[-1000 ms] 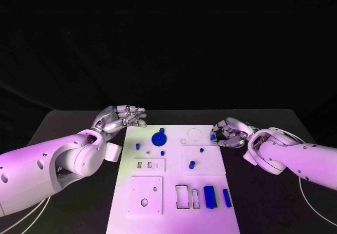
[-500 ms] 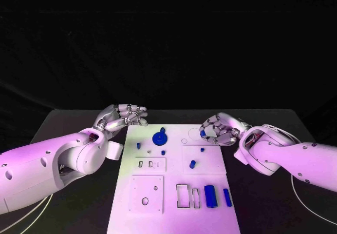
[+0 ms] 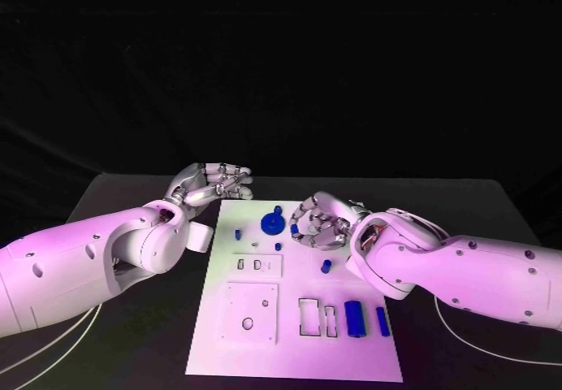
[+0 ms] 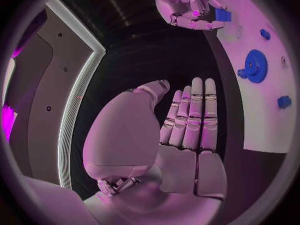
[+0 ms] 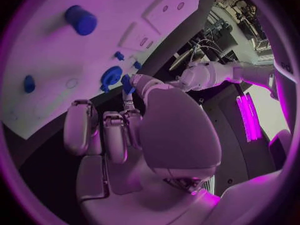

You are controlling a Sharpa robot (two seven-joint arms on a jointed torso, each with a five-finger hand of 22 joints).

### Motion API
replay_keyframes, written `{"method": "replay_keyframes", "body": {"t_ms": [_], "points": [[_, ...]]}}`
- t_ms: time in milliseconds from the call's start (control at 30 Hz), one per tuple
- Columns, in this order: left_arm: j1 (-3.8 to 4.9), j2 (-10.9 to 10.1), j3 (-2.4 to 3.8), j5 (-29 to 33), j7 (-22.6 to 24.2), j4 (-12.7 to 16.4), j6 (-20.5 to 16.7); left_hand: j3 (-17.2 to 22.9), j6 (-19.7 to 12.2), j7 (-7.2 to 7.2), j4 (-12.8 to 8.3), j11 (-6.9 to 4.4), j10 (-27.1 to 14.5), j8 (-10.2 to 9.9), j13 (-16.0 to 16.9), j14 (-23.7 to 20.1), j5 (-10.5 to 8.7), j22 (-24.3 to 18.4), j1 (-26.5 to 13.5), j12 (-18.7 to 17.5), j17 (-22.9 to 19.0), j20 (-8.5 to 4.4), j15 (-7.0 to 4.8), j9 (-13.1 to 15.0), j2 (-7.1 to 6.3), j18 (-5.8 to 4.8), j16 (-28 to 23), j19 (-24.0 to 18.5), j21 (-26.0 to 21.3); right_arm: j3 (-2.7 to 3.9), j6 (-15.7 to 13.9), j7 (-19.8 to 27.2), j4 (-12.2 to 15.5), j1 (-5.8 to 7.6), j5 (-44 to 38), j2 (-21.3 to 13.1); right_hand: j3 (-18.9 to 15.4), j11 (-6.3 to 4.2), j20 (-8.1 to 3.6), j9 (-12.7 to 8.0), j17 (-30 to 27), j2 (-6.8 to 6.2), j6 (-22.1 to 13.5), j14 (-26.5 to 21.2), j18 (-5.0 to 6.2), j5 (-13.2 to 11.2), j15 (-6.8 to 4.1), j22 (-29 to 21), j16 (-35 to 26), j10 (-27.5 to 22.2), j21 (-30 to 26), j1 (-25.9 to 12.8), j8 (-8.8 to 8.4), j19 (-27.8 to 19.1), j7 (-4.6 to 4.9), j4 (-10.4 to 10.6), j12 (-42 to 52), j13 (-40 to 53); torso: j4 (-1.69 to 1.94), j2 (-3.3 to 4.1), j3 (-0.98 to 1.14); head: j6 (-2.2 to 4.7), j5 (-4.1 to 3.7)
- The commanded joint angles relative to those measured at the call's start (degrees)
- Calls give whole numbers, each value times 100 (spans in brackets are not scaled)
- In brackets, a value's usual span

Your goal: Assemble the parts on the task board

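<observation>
The white task board (image 3: 352,357) lies lengthwise in the middle of the black table. A blue gear (image 3: 272,221) stands on its far part, also seen from the wrists (image 4: 255,65) (image 5: 112,76). My right hand (image 3: 318,221) hovers over the board's far part, just right of the gear, and pinches a small blue part (image 3: 296,230) (image 4: 223,16) (image 5: 127,83) at its fingertips. My left hand (image 3: 213,183) stays beyond the board's far left corner; its fingers (image 4: 190,115) lie straight side by side with nothing in them.
Small blue pegs (image 3: 238,234) (image 3: 278,245) (image 3: 326,265) stand on the board's middle. Near the front right, a blue cylinder (image 3: 354,315) and a blue bar (image 3: 382,321) lie beside dark-framed slots (image 3: 308,315). A square plate with a hole (image 3: 251,313) sits front left.
My right hand has moved from the board's right edge leftward over the board toward the gear, carrying the small blue part. The left hand has barely moved; the view has shifted slightly.
</observation>
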Motion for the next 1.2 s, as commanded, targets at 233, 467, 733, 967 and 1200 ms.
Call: {"method": "replay_keyframes", "body": {"t_ms": [233,467,733,967,1200], "points": [[0,47,0,5,28,-70,109,31,1,32,-4,18,-11,-35,1,-29,-38,5,-34,-26,5,-7,8,-8,15,9,19,-35,24,-23,199,-637,-51,-255,-759,504,42,-25,-25,261,997,-25,20,484,-34,9,-46,28,-17,-6,5,-78,436,21,-34,-6,-19,546,1,-22,-6,-67,112],[0,58,0,5,17,-48,121,38,3,31,-11,17,-11,-36,1,-31,-36,7,-31,-26,11,-8,7,-8,19,10,20,-39,29,-30,248,-794,-143,-394,-968,746,57,-34,-33,274,991,-62,20,483,-33,5,-54,28,-19,20,-1,-168,470,24,-44,6,0,575,13,-24,-11,-108,145],[0,56,0,5,10,-39,124,38,3,31,-11,17,-11,-36,1,-31,-36,7,-31,-26,11,-8,7,-8,19,10,20,-39,29,-39,294,-872,-272,-521,-1125,920,63,-41,-38,282,995,-82,27,484,-34,3,-60,35,-19,38,2,-221,493,30,-54,16,15,595,5,-17,0,-127,184],[0,56,0,5,1,1,141,38,3,31,-11,17,-11,-36,1,-31,-36,7,-31,-26,11,-8,7,-8,19,10,20,-39,29,-44,293,-876,-340,-590,-1202,1008,62,-46,-42,286,996,-105,28,484,-38,1,-65,51,-19,48,16,-249,505,41,-59,16,24,607,8,-16,-7,-150,199],[0,46,0,5,-4,16,146,38,3,31,-11,17,-11,-36,1,-31,-36,7,-31,-26,11,-8,7,-8,19,10,20,-39,29,-46,321,-903,-387,-619,-1265,1042,60,-49,-44,289,997,-126,27,484,-39,0,-68,54,-19,54,18,-272,514,44,-62,17,29,615,8,-19,-5,-167,210]]}}
